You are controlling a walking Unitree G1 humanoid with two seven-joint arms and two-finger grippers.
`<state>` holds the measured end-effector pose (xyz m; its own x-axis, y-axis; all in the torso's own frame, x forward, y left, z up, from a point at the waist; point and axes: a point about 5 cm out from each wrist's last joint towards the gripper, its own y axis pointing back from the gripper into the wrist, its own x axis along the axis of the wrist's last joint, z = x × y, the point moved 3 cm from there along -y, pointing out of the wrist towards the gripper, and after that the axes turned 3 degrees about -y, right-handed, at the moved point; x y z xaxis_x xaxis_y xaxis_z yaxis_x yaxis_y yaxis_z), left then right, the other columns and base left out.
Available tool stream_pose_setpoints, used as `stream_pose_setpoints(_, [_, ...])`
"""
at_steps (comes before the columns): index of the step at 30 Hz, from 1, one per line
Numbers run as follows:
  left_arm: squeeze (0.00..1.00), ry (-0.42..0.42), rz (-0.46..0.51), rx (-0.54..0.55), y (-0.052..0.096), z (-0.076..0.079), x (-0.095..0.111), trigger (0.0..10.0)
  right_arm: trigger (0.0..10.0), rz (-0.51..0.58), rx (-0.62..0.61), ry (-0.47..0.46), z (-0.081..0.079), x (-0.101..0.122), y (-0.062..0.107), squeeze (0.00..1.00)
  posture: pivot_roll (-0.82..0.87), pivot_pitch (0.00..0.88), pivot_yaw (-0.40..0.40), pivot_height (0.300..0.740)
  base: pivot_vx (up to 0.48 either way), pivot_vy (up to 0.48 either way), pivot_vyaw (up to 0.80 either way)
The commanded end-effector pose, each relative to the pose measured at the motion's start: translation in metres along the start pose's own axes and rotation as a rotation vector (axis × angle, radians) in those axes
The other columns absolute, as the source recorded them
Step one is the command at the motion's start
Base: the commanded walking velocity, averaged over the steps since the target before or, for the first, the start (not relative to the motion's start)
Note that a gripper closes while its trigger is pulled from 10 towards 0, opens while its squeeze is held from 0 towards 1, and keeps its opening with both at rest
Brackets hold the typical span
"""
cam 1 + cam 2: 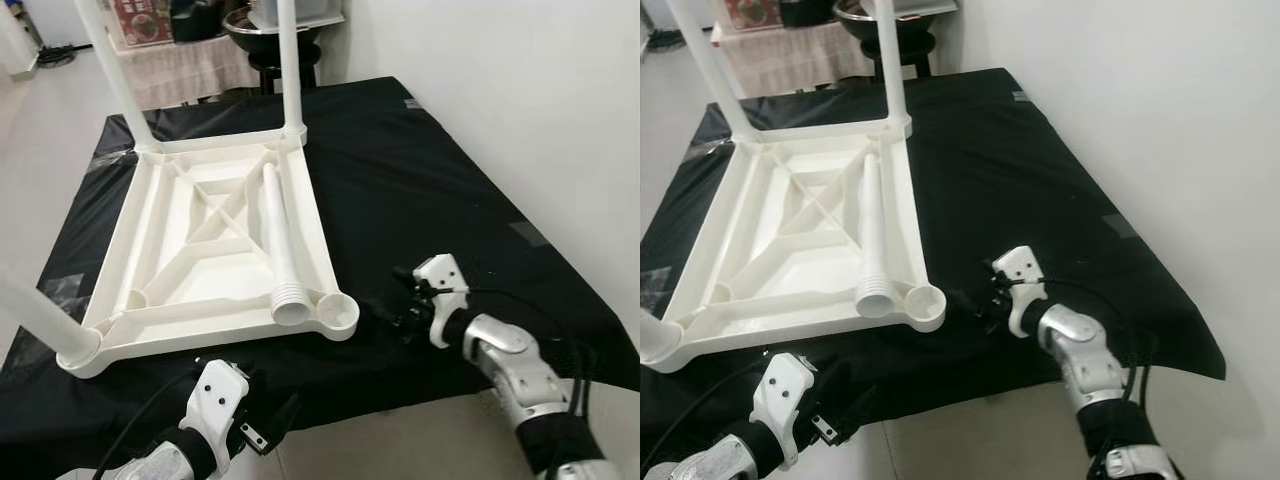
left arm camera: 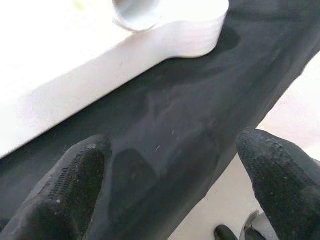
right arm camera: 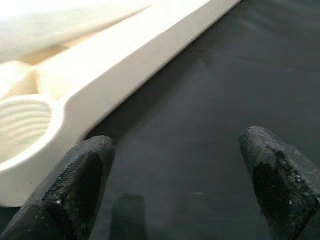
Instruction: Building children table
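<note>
White tabletop (image 1: 215, 245): upside down, ribbed, beyond both grippers.
Loose leg (image 1: 277, 250): lying inside it.
Left gripper (image 2: 170, 185): wide.
Right gripper (image 3: 175, 185): wide.

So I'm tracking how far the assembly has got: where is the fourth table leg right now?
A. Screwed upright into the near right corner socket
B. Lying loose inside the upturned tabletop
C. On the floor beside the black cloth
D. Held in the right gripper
B: the loose leg lies flat inside the upturned tabletop, its threaded end beside the empty corner socket; the right gripper is open and holds nothing.
</note>
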<state>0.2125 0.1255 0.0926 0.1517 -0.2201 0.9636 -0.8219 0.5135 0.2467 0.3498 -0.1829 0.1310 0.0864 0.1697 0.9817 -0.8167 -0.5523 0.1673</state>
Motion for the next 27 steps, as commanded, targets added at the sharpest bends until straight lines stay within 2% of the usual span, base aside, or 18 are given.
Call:
stream_pose_setpoints(1, [0.00,-0.002,-0.027,-0.014,0.002,0.002,-0.007,10.0,10.0,0.006,-0.029,0.016,0.010,0.003,0.006,0.00,0.01,0.142,0.003,0.740,0.000,0.000,0.00])
stream_pose_setpoints(2, [0.00,-0.002,-0.027,-0.014,0.002,0.002,-0.007,10.0,10.0,0.006,-0.029,0.016,0.010,0.003,0.006,0.00,0.01,0.142,0.003,0.740,0.000,0.000,0.00])
stream_pose_setpoints(5, [0.00,0.001,-0.026,0.006,0.000,0.000,-0.007,10.0,10.0,0.058,-0.118,-0.017,0.024,0.010,0.016,0.00,0.01,0.147,0.012,0.740,0.000,0.000,0.00])
stream_pose_setpoints(6, [0.00,0.001,-0.026,0.006,0.000,0.000,-0.007,10.0,10.0,0.058,-0.118,-0.017,0.024,0.010,0.016,0.00,0.01,0.147,0.012,0.740,0.000,0.000,0.00])
stream_pose_setpoints(10, [0.00,0.008,-0.032,-0.022,0.003,0.005,-0.007,10.0,10.0,0.216,-0.116,-0.104,0.020,0.030,0.025,0.00,0.01,0.157,0.023,0.740,0.000,0.000,0.00])
stream_pose_setpoints(14, [0.00,0.010,-0.034,-0.030,0.004,0.006,-0.007,10.0,10.0,0.240,-0.104,-0.116,0.019,0.034,0.026,0.00,0.01,0.157,0.023,0.740,0.000,0.000,0.00])
stream_pose_setpoints(15, [0.00,0.010,-0.027,-0.032,0.003,0.006,-0.005,10.0,10.0,0.276,-0.052,-0.124,0.014,0.043,0.028,0.00,0.00,0.160,0.023,0.740,0.000,0.000,0.00])
stream_pose_setpoints(18, [0.00,0.010,-0.027,-0.032,0.003,0.006,-0.005,10.0,10.0,0.276,-0.052,-0.124,0.014,0.043,0.028,0.00,0.00,0.160,0.023,0.740,0.000,0.000,0.00])
stream_pose_setpoints(20, [0.00,-0.001,-0.004,-0.013,-0.001,0.000,0.002,10.0,10.0,0.328,0.043,-0.112,0.000,0.061,0.027,0.00,-0.01,0.164,0.017,0.740,0.000,0.000,0.00])
stream_pose_setpoints(21, [0.00,-0.001,-0.004,-0.013,-0.001,0.000,0.002,10.0,10.0,0.328,0.043,-0.112,0.000,0.061,0.027,0.00,-0.01,0.164,0.017,0.740,0.000,0.000,0.00])
stream_pose_setpoints(23, [0.00,-0.018,0.027,0.029,-0.008,-0.009,0.011,10.0,10.0,0.365,0.067,-0.102,-0.012,0.073,0.019,0.00,-0.01,0.161,0.018,0.740,0.000,0.000,0.00])
stream_pose_setpoints(27, [0.00,-0.039,0.054,0.081,-0.011,-0.016,0.020,10.0,10.0,0.396,0.048,-0.110,-0.024,0.080,0.012,0.00,-0.01,0.167,0.015,0.740,0.000,0.000,0.00])
